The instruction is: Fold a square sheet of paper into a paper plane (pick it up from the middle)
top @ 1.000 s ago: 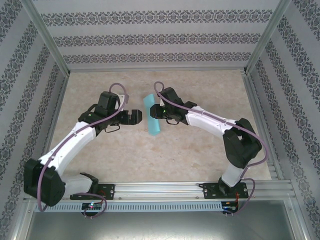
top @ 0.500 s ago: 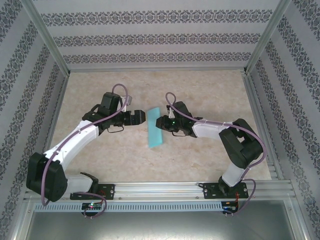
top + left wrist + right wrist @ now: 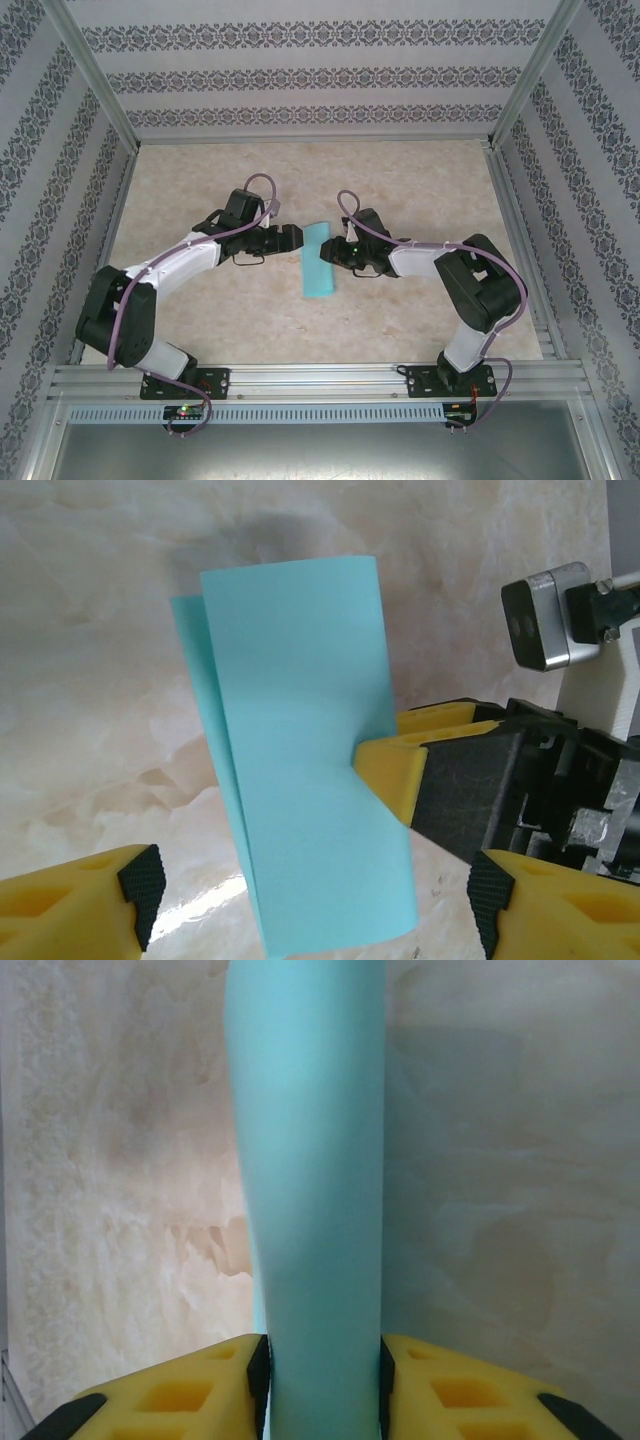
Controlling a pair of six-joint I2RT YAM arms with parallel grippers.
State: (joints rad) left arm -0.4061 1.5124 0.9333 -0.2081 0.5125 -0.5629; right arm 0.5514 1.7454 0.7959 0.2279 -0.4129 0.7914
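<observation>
one folded paper (image 3: pixel 300 730) in right gripper (image 3: pixel 322 1380) (left gripper (image 3: pixel 315 880) agape)

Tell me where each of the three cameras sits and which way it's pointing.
Top external: above and behind the arm bases, looking down at the table; both arms show, left claw and right claw flanking the teal paper.
Left wrist: on the left arm, looking past its own spread yellow fingers at the paper, which the right claw pinches.
Right wrist: on the right arm, looking along its fingers clamped on the paper.
Shared: all three show the paper.
</observation>
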